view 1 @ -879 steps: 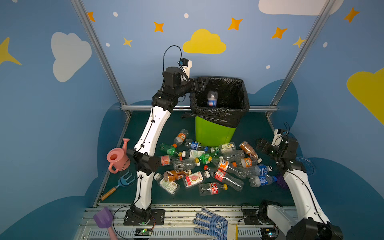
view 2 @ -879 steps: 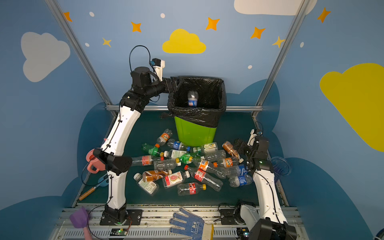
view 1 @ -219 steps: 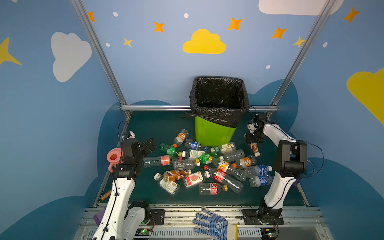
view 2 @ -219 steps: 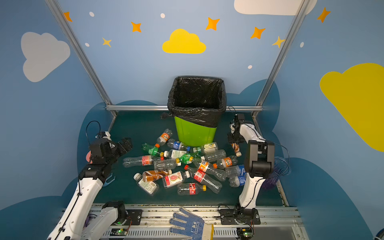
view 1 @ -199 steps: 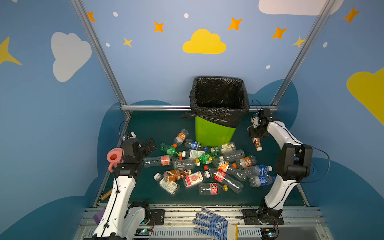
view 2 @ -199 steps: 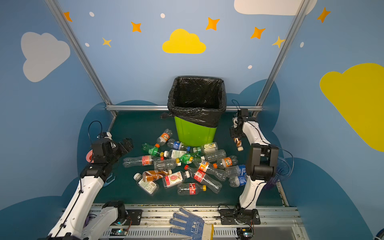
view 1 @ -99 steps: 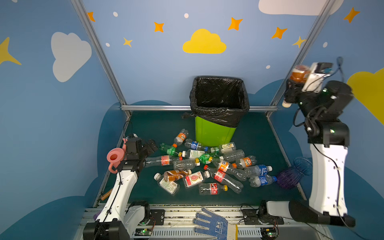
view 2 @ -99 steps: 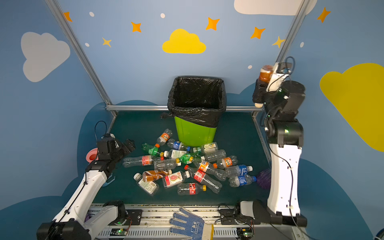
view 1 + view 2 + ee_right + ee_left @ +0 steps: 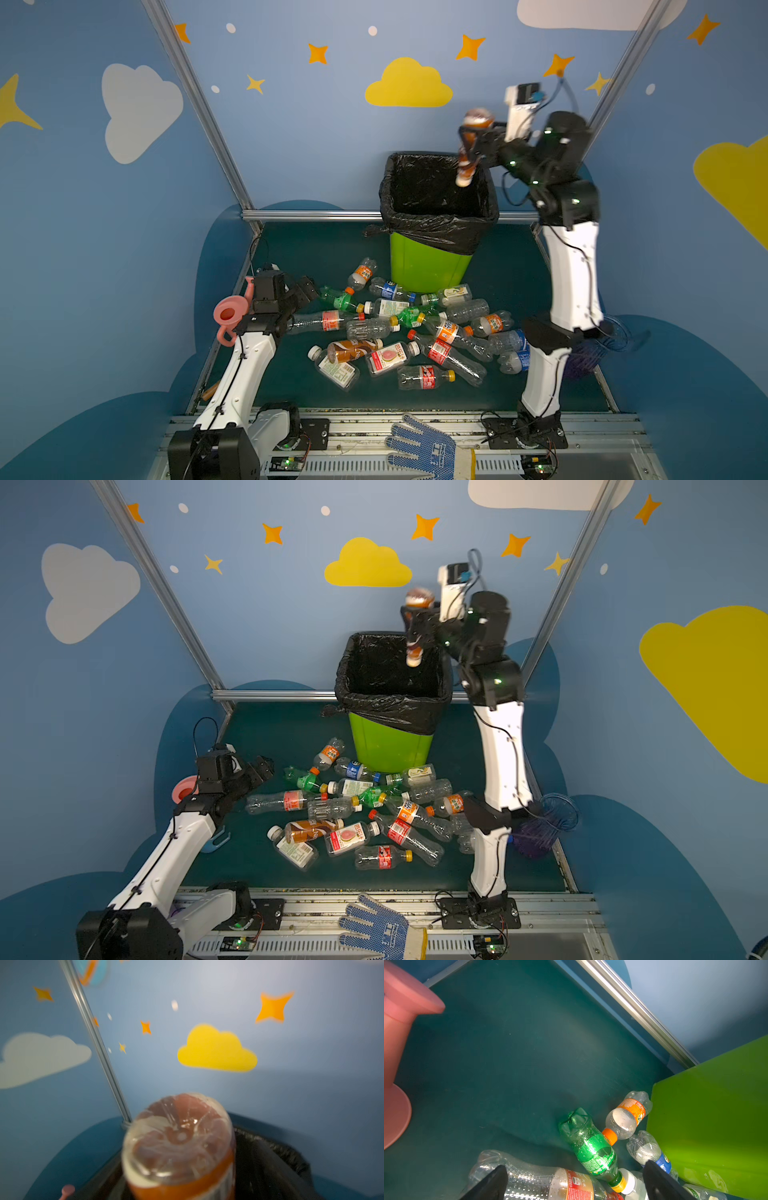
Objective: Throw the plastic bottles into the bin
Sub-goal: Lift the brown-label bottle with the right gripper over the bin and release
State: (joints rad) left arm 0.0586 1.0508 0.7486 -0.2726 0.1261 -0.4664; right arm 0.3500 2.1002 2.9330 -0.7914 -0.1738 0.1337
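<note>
Several plastic bottles [image 9: 415, 328] [image 9: 374, 808] lie heaped on the green mat in front of the lime-green bin [image 9: 428, 266] [image 9: 390, 746]. In both top views my right gripper [image 9: 471, 143] [image 9: 415, 623] is over the bin's right rim. An orange-labelled bottle [image 9: 468, 153] [image 9: 414, 646] [image 9: 178, 1147] stands cap down between its fingers. That bottle hides the jaws in the right wrist view. My left gripper [image 9: 305, 291] [image 9: 259, 769] [image 9: 575, 1167] is open low at the heap's left edge, over a clear red-labelled bottle [image 9: 550, 1184] and beside a green bottle [image 9: 589, 1147].
A pink watering can [image 9: 228, 311] [image 9: 396, 1032] stands just left of the left gripper. A blue-purple ribbed vase [image 9: 548, 820] lies behind the right arm's base. A blue glove [image 9: 428, 451] rests on the front rail. The bin's green wall [image 9: 716, 1115] is close by the bottles.
The right arm has swung left and down, carrying the orange-labelled bottle from high at the right post to above the bin's opening. The left gripper has stayed open in place.
</note>
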